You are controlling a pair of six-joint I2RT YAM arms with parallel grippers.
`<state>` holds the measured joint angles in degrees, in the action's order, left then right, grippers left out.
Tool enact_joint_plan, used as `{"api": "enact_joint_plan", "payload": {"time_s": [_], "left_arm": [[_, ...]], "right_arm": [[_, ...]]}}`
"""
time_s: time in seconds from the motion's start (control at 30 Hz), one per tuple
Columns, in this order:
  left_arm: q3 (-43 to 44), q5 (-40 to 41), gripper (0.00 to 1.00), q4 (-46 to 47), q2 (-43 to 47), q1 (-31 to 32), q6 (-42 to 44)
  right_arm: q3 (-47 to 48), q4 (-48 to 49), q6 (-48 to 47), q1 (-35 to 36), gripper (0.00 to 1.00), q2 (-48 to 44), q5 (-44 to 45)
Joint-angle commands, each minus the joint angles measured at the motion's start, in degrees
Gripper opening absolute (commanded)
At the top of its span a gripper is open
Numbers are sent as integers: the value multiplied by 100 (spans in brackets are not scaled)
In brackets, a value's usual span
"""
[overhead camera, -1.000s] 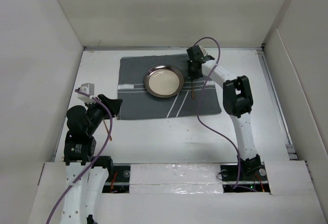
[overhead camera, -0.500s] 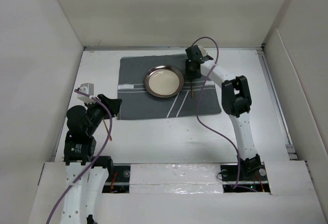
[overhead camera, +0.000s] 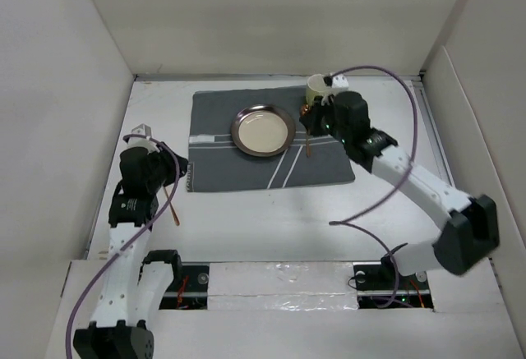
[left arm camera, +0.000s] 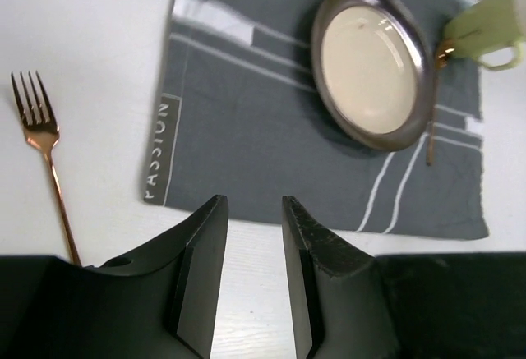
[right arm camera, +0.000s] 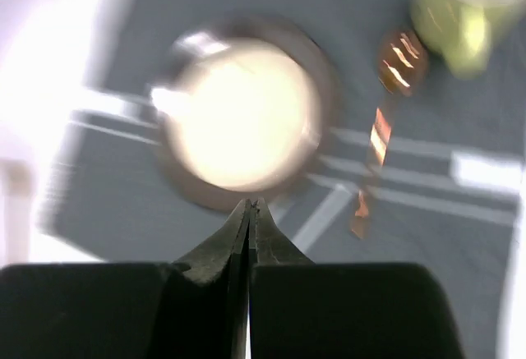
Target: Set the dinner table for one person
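Observation:
The dinner table is the big white tabletop. A dark grey striped placemat lies on it at the back. On the mat sit a metal-rimmed plate, a copper spoon to its right and a pale green cup at the mat's far right corner. My right gripper hovers over the spoon's bowl end, shut and empty. A copper fork lies on the bare table left of the mat. My left gripper hangs open near the mat's near left corner, with nothing between its fingers.
White panel walls close the table in on the left, back and right. Purple cables trail from both arms over the table. The right arm's elbow sits low at the near right.
The right arm has swung its elbow out to the near right, and the cup now shows behind its wrist. The left arm has shifted slightly and straightened. Spoon, plate and fork lie where they were.

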<state>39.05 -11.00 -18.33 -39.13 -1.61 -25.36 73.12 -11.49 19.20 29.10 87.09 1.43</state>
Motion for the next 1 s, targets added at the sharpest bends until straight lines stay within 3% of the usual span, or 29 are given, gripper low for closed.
{"api": "enact_joint_plan", "payload": {"time_s": [0.0, 0.17, 0.27, 0.4, 0.43, 0.47, 0.53, 0.67, 0.97], "left_arm": [[305, 230, 30, -48, -515, -24, -47], [638, 818, 18, -382, -1227, -24, -135], [1216, 1346, 12, -785, -1605, -24, -162], [1736, 1320, 11, -1672, -2167, -24, -188], [1799, 1468, 13, -1961, -2247, -76, -162], [1834, 1557, 22, -2069, -2413, -190, -92], [1975, 1514, 26, -2314, -2659, -506, 109], [1931, 1267, 42, -2315, -3581, -507, 348], [2089, 1601, 45, -2430, -5129, -507, 375]], "right_arm": [[-1526, 1903, 268, 420, 0, -805, -574], [-2679, 2537, 479, 1192, 0, -1273, -521], [-2471, 2064, 252, 1369, 0, -1395, -600], [-2495, 1799, 128, 1484, 0, -1703, 13], [-2539, 1816, 110, 1484, 0, -1765, 119], [-2583, 1808, 119, 1484, 0, -1844, 164], [-2732, 1808, 119, 1415, 0, -2098, 252], [-3058, 2080, 224, 1142, 0, -2460, 270], [-3190, 2098, 374, 676, 0, -2618, -293]]}}
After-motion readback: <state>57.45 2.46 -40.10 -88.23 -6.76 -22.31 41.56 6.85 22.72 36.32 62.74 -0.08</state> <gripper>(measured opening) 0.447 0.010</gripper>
